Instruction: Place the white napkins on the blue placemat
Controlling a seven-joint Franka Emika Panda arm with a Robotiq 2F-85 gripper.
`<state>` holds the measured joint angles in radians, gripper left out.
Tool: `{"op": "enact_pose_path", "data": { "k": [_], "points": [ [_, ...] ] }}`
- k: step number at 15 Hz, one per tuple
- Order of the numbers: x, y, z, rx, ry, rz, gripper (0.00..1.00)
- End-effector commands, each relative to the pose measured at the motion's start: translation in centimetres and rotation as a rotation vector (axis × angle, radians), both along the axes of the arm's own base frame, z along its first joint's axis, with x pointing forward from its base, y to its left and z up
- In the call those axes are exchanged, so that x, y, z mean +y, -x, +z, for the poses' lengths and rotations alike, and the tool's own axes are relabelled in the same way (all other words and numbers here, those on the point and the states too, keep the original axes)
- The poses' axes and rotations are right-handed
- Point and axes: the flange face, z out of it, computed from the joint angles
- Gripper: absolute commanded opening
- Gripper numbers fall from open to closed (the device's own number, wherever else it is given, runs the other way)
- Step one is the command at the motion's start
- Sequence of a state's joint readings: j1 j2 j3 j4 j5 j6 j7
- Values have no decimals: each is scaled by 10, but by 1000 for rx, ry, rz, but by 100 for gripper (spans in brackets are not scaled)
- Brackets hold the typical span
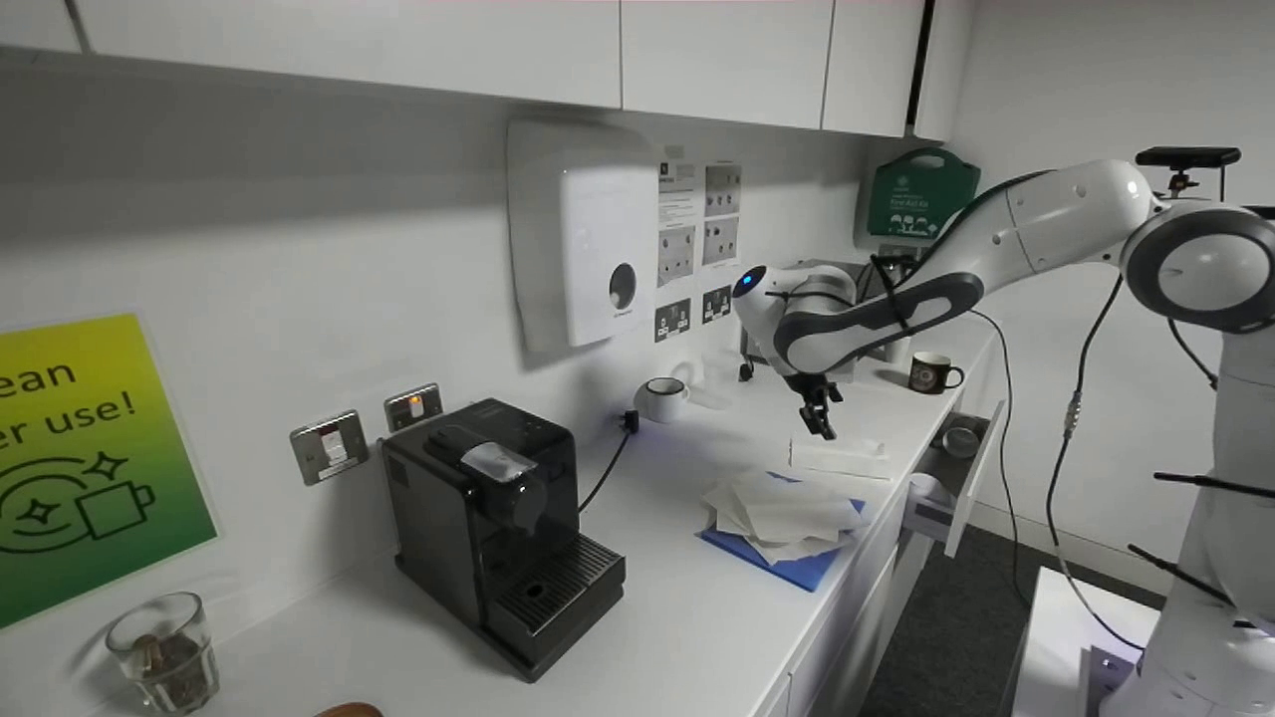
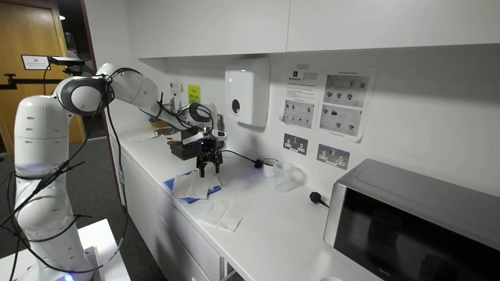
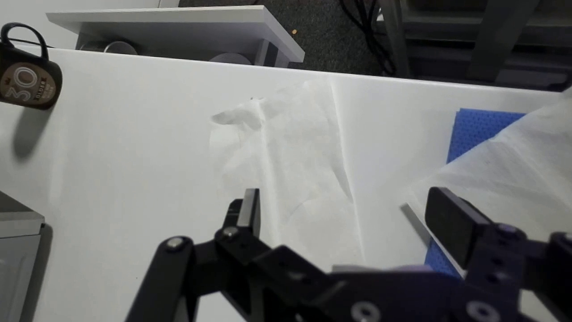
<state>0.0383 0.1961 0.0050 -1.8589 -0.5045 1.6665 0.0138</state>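
The gripper (image 3: 345, 201) hangs above the counter (image 3: 134, 179) near the blue placemat (image 1: 809, 570), its fingers (image 3: 451, 223) spread wide. A little apart from the placemat, a loose white napkin (image 3: 304, 165) lies thin and creased, a fold running along it and one corner curled. On the placemat, more white napkins (image 1: 782, 513) lie in an untidy, overlapping pile, some edges jutting past the blue.

Black coffee machine (image 1: 483, 533), microwave (image 2: 414, 218) on counter (image 1: 677, 607); dispenser (image 1: 593, 239) on wall (image 1: 299, 269); dark mug (image 1: 928, 374) near open drawer (image 1: 976, 481).
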Motion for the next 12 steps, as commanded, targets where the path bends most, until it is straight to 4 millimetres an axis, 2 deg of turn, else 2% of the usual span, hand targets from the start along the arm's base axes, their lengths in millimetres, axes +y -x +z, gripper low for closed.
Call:
{"op": "enact_pose_path", "data": {
  "k": [1,7,12],
  "points": [
    [-23,38,-4,-30,-74,31,100],
    [-41,69,-32,-24,-141,64,100],
    [-51,87,-47,-2,-114,136,100]
  ]
}}
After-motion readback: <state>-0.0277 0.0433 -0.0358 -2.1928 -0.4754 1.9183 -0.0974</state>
